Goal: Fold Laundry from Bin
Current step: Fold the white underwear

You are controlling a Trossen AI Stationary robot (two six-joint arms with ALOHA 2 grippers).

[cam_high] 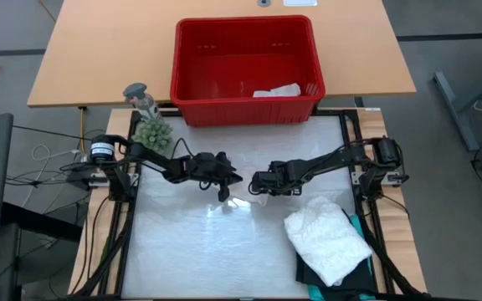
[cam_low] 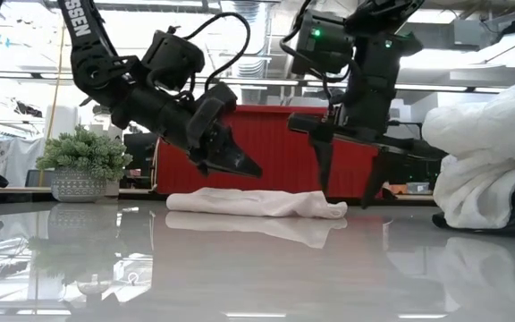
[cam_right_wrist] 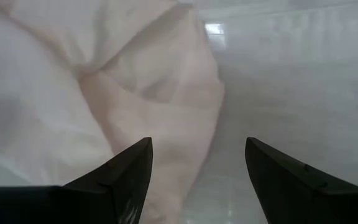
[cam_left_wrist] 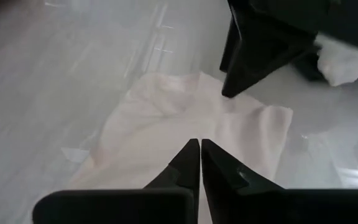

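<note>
- Left gripper (cam_low: 240, 165) hangs just above the small white cloth (cam_low: 257, 203) at mid-table, fingers pressed together with nothing between them; the left wrist view shows the closed tips (cam_left_wrist: 199, 163) over the fabric.
- Right gripper (cam_low: 347, 170) stands over the right end of the same cloth, fingers spread wide and pointing down, holding nothing.
- Small white cloth lies flat but creased on the glossy white table (cam_high: 182, 251), between the two grippers, not yet folded.
- Large white garment (cam_high: 327, 237) rests at the near right of the table, on top of darker and teal fabric (cam_high: 351, 221); these appear already dealt with.
- Red bin (cam_high: 245, 67) stands at the far side; one pale item (cam_high: 276, 90) shows inside it.
- Judged progress: well advanced. Remaining work: fold the small cloth, stack it, then handle whatever the bin still contains.
</note>
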